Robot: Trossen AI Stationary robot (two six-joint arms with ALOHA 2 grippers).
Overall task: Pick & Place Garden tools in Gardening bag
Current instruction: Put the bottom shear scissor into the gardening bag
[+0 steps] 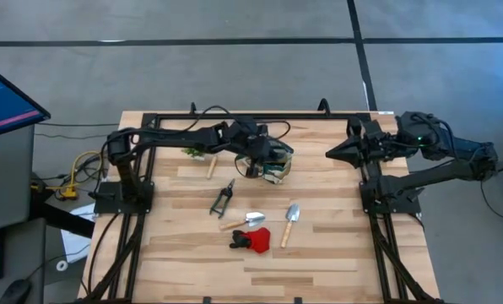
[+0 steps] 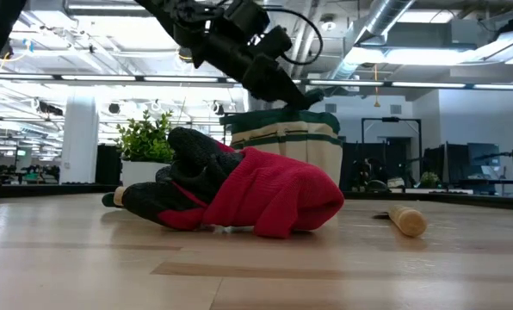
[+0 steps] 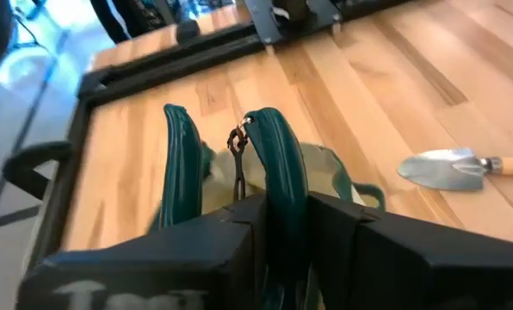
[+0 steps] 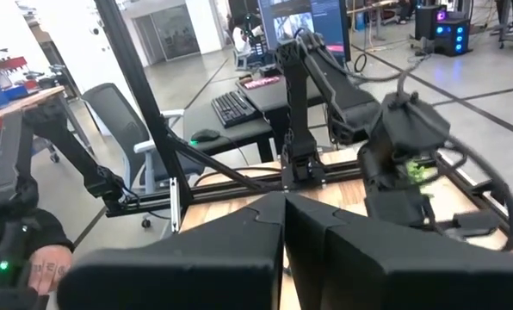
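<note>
The cream gardening bag [image 1: 277, 169] with green handles stands upright on the table's far middle; it also shows in the low view [image 2: 312, 146]. My left gripper [image 1: 260, 159] is at its top, part open, with a green-handled tool between its fingers. Pruning shears [image 1: 222, 199], two wooden-handled trowels [image 1: 245, 221] [image 1: 290, 219] and a red and black glove [image 1: 251, 240] lie flat on the table nearer the front. Another wooden-handled tool [image 1: 211, 165] lies by the potted plant [image 1: 192, 152]. My right gripper [image 1: 329, 154] is shut and empty, right of the bag. My left gripper [image 3: 287, 215] has a green-handled hand tool, like pruning shears, between its two fingers. The fingers come from the table's left, slanting down. The bag stands on the table. A thin dark metal piece [image 3: 237, 168] stands beside the handle; what it is, I cannot tell.
A black frame rail [image 1: 260, 116] runs along the table's far edge and both sides. The glove [image 2: 256, 194] fills the low view's foreground, with a wooden handle [image 2: 407, 220] to its right. A person's hand [image 4: 41, 274] shows beside the table in the right wrist view.
</note>
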